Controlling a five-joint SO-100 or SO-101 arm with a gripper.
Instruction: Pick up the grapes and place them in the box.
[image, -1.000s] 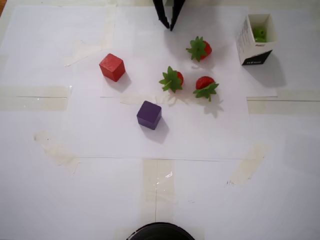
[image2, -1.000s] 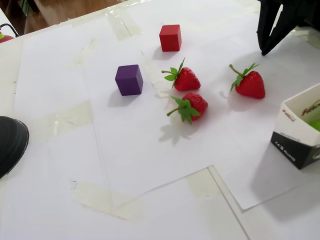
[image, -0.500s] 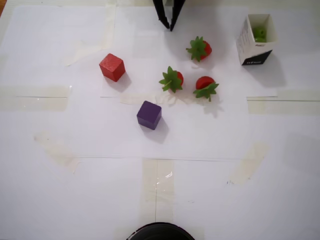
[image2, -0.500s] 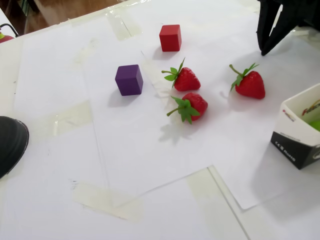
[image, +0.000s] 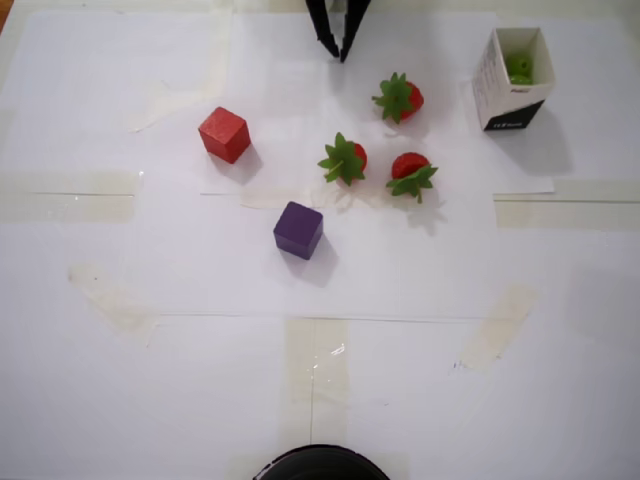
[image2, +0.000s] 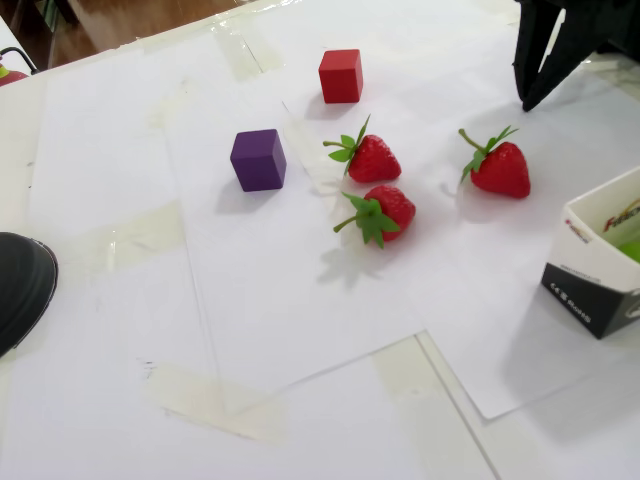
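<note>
Green grapes (image: 519, 67) sit inside the white box (image: 496, 82) at the upper right of the overhead view, their pale-green gloss also just showing at the carton's open top in the fixed view (image2: 630, 248), while the black pincer (image: 338, 48) hangs at the far edge of the paper-covered counter (image: 180, 380), empty, its two fingers drawn to a narrow gap with the tips close together and nothing between them. No loose grape can be seen anywhere on the counter, so the job looks essentially finished: the fruit called for is in the carton and the arm stands well apart from it. What lies out on the paper is not part of the errand: three strawberries (image: 399, 98), (image: 345, 159), (image: 411, 172) clustered near the centre, a red cube (image: 224, 134) to their left and a purple cube (image: 298, 229) below, each standing apart from the others, with a dark round object (image: 320, 464) cut off at the bottom edge. How many grapes are inside the box cannot be told from either view. Set against the frames from half a second and a full second earlier, nothing has shifted: the pincer holds the same spot and the same narrow gap, and every object rests where it was.
</note>
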